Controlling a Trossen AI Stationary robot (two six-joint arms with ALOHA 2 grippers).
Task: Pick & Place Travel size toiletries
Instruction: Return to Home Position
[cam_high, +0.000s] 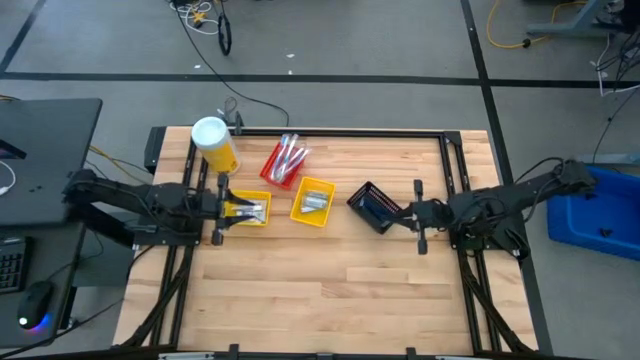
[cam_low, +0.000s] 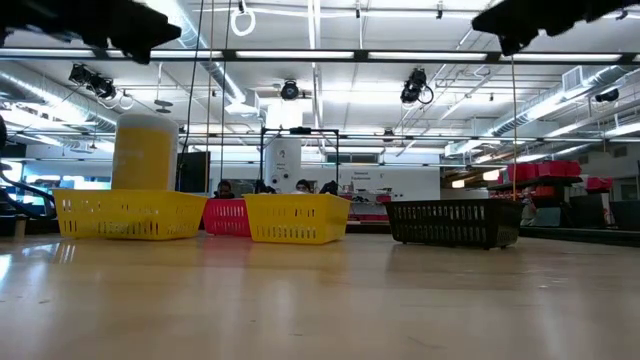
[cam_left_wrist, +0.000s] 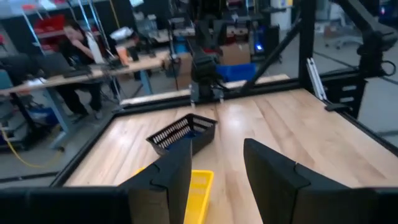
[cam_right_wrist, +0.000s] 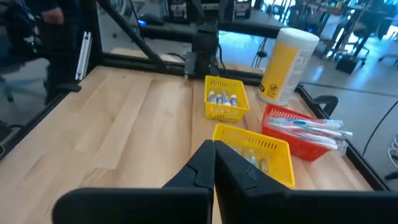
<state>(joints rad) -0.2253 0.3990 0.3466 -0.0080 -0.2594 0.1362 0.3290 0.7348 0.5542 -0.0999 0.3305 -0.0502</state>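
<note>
Wooden table (cam_high: 330, 290), toothbrushes (cam_high: 290, 155) in red bin (cam_high: 270, 171), seen overhead, hidden in low view

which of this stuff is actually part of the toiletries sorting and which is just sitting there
Part of the job:
toothbrushes in the red bin
small tubes in the left yellow bin
small silver items in the right yellow bin
black bin

Just lying about:
yellow canister with white lid

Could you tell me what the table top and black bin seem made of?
The table top looks like light wood, smooth, faintly glossy: jointed strips and grain show. The black bin is probably matte moulded plastic, given its thin slatted walls; coated metal is possible.
</note>
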